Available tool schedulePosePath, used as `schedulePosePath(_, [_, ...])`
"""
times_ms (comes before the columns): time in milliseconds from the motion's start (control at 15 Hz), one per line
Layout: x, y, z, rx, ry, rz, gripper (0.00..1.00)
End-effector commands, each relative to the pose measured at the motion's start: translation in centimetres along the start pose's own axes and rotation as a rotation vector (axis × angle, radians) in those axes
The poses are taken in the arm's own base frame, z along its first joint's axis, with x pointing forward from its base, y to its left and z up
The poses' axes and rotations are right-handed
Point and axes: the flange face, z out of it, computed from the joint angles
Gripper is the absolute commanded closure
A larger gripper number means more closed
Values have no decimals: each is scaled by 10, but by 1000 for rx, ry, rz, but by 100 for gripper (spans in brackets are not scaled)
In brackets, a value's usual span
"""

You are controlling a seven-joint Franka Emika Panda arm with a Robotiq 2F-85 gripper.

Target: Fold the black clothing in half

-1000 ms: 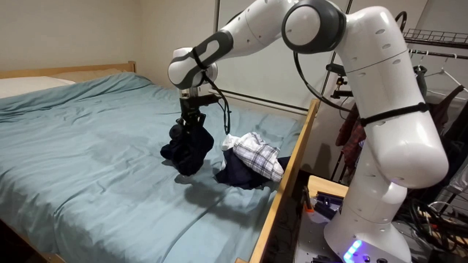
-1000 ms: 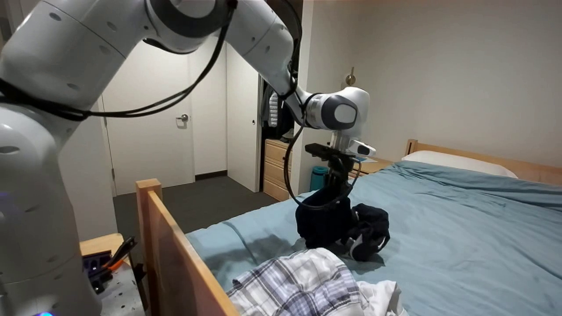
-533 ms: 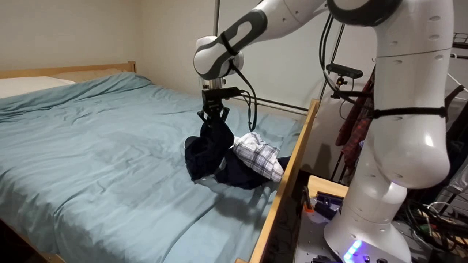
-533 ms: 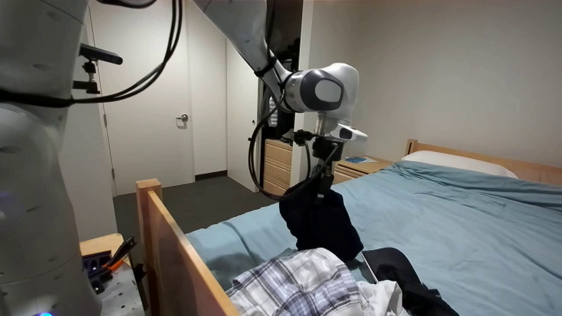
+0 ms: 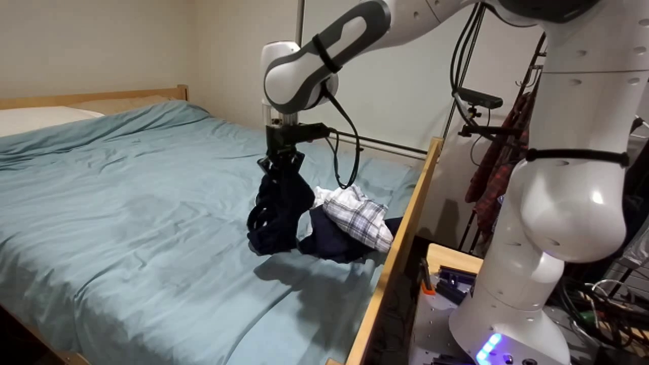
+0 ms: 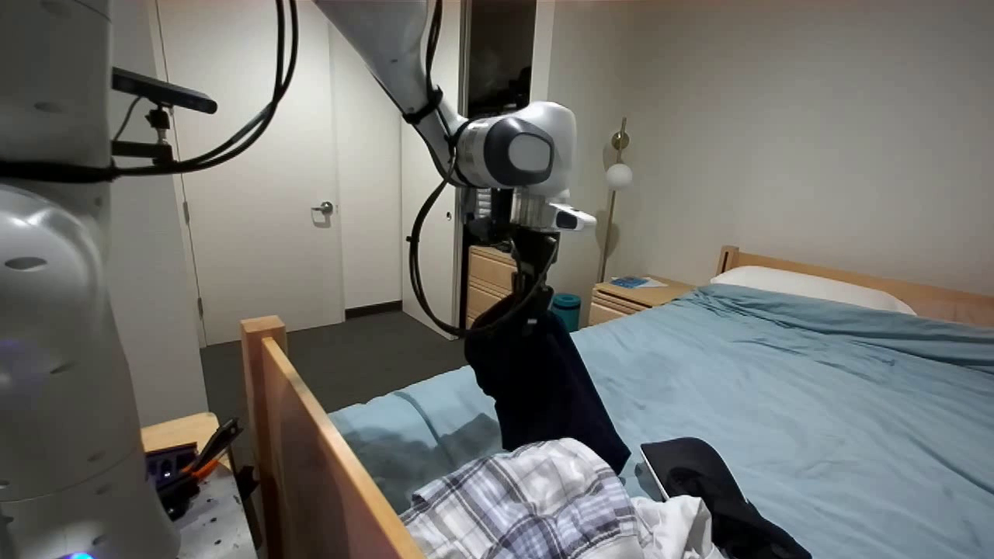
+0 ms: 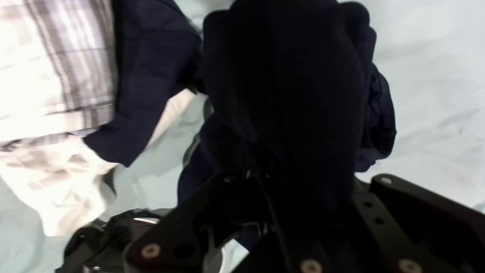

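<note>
The black clothing hangs bunched from my gripper in an exterior view, in an exterior view and in the wrist view. My gripper, seen in both exterior views and the wrist view, is shut on its upper part above the blue bed sheet. The cloth hides the fingertips. Its lower end hangs low beside the plaid shirt; I cannot tell whether it touches the sheet. A black cap-like item lies apart on the bed, also low in the wrist view.
A plaid shirt lies on navy cloth with white cloth beside it. A wooden bed rail stands between the bed and the arm's base.
My gripper has moved nearer the bed rail with the clothing, then slightly away from the plaid shirt. The cap-like item now lies by the white cloth, where none showed one second ago.
</note>
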Motion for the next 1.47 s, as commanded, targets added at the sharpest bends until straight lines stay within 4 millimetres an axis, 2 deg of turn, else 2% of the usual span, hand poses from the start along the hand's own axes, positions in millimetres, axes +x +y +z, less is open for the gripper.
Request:
schedulePosePath(0, [-27,-65,10,7,53,-80,92])
schedulePosePath(133, [-38,-98,8,-17,77,-129,92])
schedulePosePath(267, [-44,-123,5,-51,135,-254,92])
schedulePosePath(467, [-35,-141,-7,-108,184,-414,92])
schedulePosePath(733, [23,-154,-48,-130,209,-622,92])
schedulePosePath(933, [51,-167,-92,-168,237,-771,92])
schedulePosePath(1133, [71,-190,-129,-197,292,-910,92])
schedulePosePath(1400, [81,-228,-163,-209,373,-1102,92])
